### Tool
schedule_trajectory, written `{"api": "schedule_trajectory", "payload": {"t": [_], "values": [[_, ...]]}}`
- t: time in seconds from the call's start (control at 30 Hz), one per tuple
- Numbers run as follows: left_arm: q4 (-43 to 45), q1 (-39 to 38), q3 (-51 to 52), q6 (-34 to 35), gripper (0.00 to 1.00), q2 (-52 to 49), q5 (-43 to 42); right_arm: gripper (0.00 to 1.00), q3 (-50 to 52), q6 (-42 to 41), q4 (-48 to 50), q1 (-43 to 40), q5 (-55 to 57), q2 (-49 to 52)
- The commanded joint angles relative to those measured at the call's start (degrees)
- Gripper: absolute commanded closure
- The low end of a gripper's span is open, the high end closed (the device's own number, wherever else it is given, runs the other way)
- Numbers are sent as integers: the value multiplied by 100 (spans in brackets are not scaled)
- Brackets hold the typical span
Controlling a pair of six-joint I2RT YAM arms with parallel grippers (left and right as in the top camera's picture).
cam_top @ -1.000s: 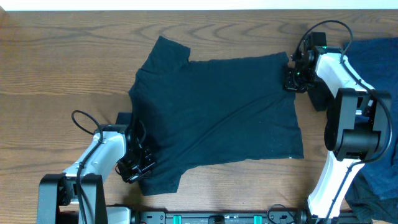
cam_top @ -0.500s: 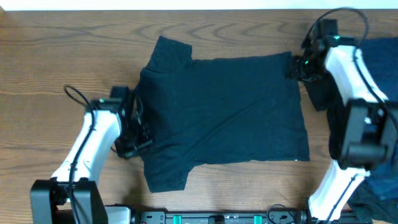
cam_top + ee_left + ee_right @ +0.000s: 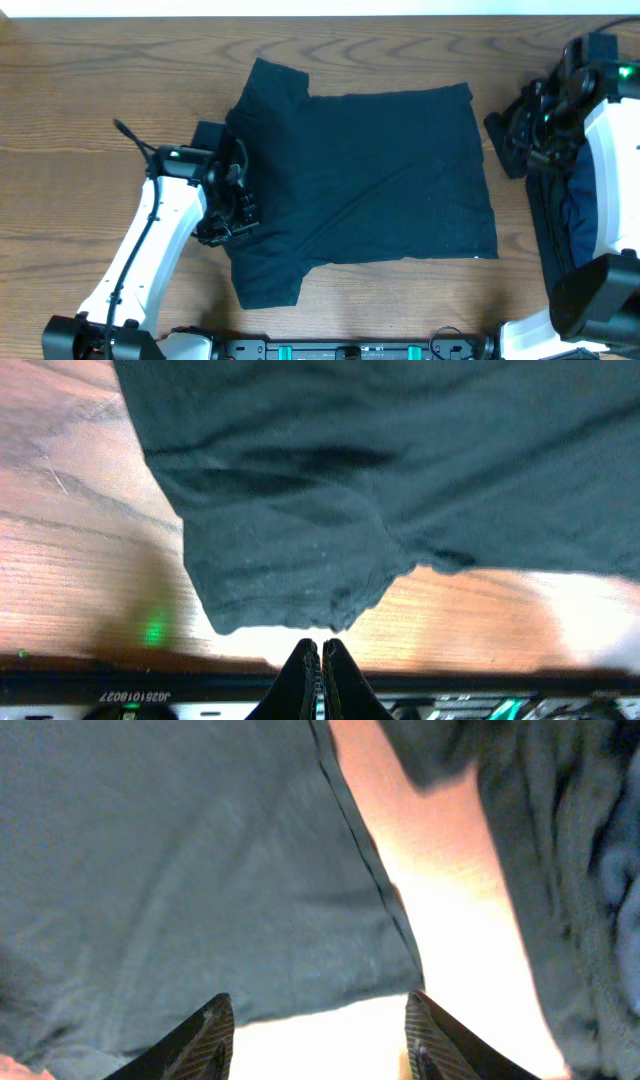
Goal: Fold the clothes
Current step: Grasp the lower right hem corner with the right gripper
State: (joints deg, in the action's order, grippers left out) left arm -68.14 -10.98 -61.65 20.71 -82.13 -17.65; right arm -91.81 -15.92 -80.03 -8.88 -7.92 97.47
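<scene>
At the left of the wooden bench (image 3: 90, 110), our left hand (image 3: 230, 212) sits at the collar-side edge of the T-shirt (image 3: 370, 180), between its two sleeves. In the wrist view its fingertips (image 3: 306, 668) are pressed together with nothing between them, and the near sleeve (image 3: 290, 580) lies on the wood just ahead, untouched. The black T-shirt lies spread flat across the middle of the bench, collar end to the left and hem to the right. It has a few shallow creases across the body and no chest logo showing, so we judge it lies face down. On the right, our right hand (image 3: 528, 128) hovers near the far hem corner (image 3: 465, 92), jaws well apart and empty; its wrist view shows the hem edge and bare wood ahead of the fingers (image 3: 205, 1040), with no cloth in a grip. Further right, a navy garment (image 3: 585, 215) lies heaped under that arm. We judge the spreading step about done and the first fold not yet begun. The next move calls for the left hand to open and take a sleeve or shoulder, and for the right hand to close on the hem corner. Each should pinch only the shirt without dragging the body out of square, so one long edge can be carried over to the other.
</scene>
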Motion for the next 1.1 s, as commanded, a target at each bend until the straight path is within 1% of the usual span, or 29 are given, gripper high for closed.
{"api": "schedule_trajectory", "payload": {"t": [0.0, 0.17, 0.33, 0.53, 0.7, 0.73, 0.77, 0.8, 0.83, 0.9, 0.97, 1.0, 1.07], "values": [[-114, -214, -44, -74, 94, 66, 42, 47, 754, -188, 87, -7, 24, -542], [-122, -396, 2, -70, 93, 66, 273, 46, 2367, -468, 793, -7, 20, -1333], [-122, -396, 72, -68, 93, 66, 275, 46, 3661, -468, 1377, -55, 63, -1558], [-50, -396, 107, -68, 93, 63, 278, 45, 4712, -706, 2448, -267, 70, -1550], [-13, -396, 146, -48, 92, 59, 363, 43, 5167, -785, 3244, -433, 42, -1547], [-11, -396, 146, -42, 85, 59, 380, 42, 5206, -785, 3320, -428, 42, -1547], [-2, -393, 149, -26, 83, 57, 382, 40, 5228, -785, 3364, -428, 42, -1547], [9, -396, 149, -26, 75, 59, 382, 37, 5250, -785, 3403, -428, 42, -1545], [22, -396, 149, -26, 72, 57, 382, 34, 5268, -782, 3425, -428, 44, -1545], [50, -396, 149, -2, 67, 57, 385, 29, 5305, -785, 3447, -428, 87, -1545], [74, -396, 149, 39, 59, 57, 382, 23, 5348, -785, 3442, -428, 140, -1545], [90, -396, 149, 59, 56, 57, 382, 23, 5379, -785, 3447, -428, 149, -1545], [103, -396, 149, 59, 55, 57, 380, 23, 5447, -785, 3473, -426, 146, -1545]]}}
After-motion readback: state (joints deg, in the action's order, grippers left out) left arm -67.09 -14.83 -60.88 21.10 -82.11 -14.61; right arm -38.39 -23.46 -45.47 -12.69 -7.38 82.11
